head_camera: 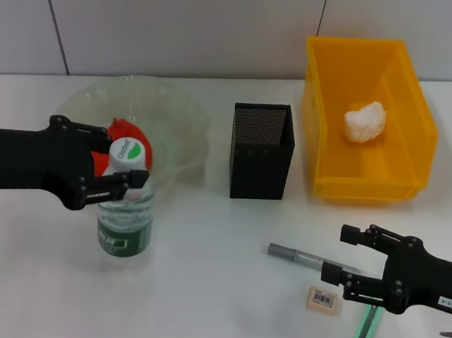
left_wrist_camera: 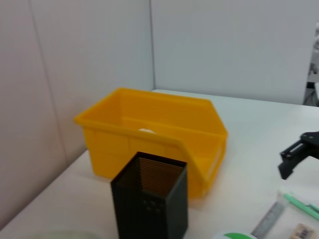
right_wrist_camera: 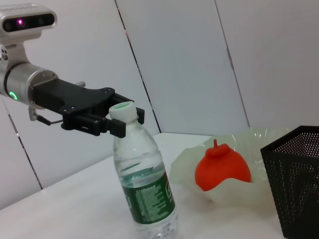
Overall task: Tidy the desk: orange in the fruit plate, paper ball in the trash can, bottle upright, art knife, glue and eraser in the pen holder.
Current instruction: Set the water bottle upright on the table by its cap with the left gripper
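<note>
The white bench (head_camera: 202, 277) carries everything. At centre left of the head view the bottle (head_camera: 125, 208) stands upright just in front of the fruit plate (head_camera: 176, 110), its cap between the fingers of the left tool (head_camera: 119, 166). The fingers sit either side of the neck; from these views I cannot tell whether they clench it or stand released. The right wrist view shows the same tool (right_wrist_camera: 115, 113) at the bottle's (right_wrist_camera: 144, 184) cap, the bottle leaning slightly.

The orange (head_camera: 130, 139) lies in the fruit plate at upper left, partly hidden behind the left tool; the right wrist view shows it (right_wrist_camera: 222, 168) resting in the pale green dish (right_wrist_camera: 259, 144), knob up.

The pen holder (head_camera: 262, 150) stands at the middle of the frame, between plate and trash can (head_camera: 367, 117); its inside is partly visible. The trash can at upper right holds the paper ball (head_camera: 365, 122).

At lower right the right tool (head_camera: 360, 258) hovers with its fingers spread apart, gripping nothing. Beneath and beside it lie the glue (head_camera: 301, 258), the eraser (head_camera: 322, 299) just in front of the glue, and the art knife (head_camera: 361, 336), partly covered by the tool at the bottom edge.
</note>
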Robot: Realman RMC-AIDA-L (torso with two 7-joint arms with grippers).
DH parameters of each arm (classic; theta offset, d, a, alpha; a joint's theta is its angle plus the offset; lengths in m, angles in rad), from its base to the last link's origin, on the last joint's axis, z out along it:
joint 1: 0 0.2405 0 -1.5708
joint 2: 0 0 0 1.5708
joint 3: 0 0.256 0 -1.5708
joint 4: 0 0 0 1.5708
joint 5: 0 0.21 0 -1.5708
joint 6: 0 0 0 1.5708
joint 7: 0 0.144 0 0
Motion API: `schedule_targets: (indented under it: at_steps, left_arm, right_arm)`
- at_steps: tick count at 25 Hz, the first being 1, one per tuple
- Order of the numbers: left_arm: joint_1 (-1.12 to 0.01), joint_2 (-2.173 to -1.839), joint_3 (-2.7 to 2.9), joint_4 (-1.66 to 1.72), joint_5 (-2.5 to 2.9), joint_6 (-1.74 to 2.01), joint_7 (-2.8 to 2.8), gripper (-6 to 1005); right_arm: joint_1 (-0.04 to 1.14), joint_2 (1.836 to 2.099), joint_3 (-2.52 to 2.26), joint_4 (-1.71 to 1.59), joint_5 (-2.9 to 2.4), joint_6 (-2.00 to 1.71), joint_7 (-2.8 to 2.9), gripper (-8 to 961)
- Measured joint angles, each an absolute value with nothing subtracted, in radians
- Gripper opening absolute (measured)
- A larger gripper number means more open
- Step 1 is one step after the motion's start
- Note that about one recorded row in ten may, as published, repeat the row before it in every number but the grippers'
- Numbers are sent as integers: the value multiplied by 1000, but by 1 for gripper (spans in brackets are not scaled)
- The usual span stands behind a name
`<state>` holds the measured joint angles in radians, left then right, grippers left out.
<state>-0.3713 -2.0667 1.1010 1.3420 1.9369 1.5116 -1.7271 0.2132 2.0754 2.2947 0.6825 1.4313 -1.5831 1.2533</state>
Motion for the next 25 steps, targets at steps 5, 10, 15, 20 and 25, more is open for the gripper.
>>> schedule_targets:
  at_steps: [5, 10, 15, 20, 25]
  left_arm:
    - [-372, -2066, 1093, 1313, 1929, 1488, -1711, 461]
    - [-371, -2066, 1091, 1293, 1926, 1465, -1696, 467]
    - [-368, -2067, 1088, 1271, 1914, 1447, -1684, 474]
    - [-374, -2067, 1077, 1237, 1908, 1441, -1668, 480]
    - [-366, -2068, 1075, 1227, 1871, 1433, -1640, 487]
  right_arm:
    - [213, 2075, 2294, 681, 1431, -1582, 1253, 835]
    - [213, 2075, 2292, 679, 1431, -1577, 1253, 835]
    - [213, 2075, 2290, 678, 1431, -1577, 1253, 835]
    - [213, 2075, 2289, 678, 1431, -1578, 1253, 835]
    - [213, 2075, 2287, 678, 1431, -1578, 1253, 835]
